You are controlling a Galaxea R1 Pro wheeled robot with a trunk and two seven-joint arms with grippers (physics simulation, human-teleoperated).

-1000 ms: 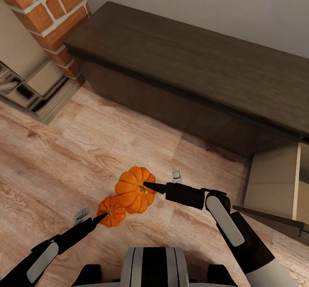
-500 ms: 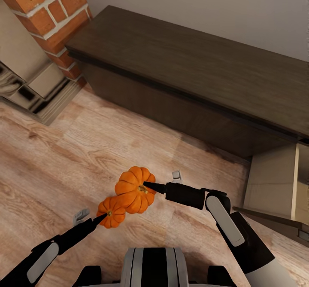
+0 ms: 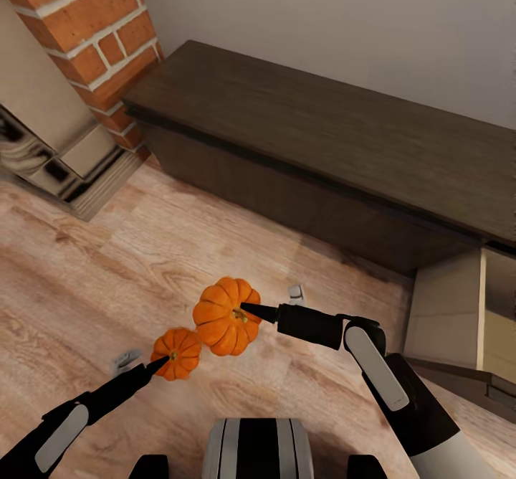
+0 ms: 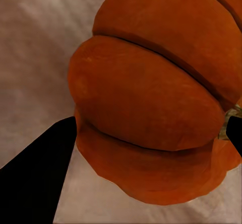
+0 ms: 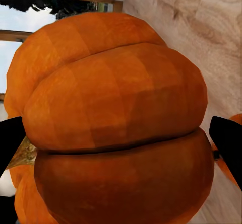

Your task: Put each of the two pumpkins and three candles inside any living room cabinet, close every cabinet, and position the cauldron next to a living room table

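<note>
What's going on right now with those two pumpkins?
Left end effector shut on small pumpkin. Right end effector shut on larger pumpkin. Both carried above floor. Cabinet ahead, open drawer at right; path unobstructed.

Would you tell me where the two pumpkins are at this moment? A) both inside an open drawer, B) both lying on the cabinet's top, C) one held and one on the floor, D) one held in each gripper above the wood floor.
D: the left gripper holds the smaller pumpkin and the right gripper holds the larger pumpkin, both over the wood floor in front of the cabinet.
</note>
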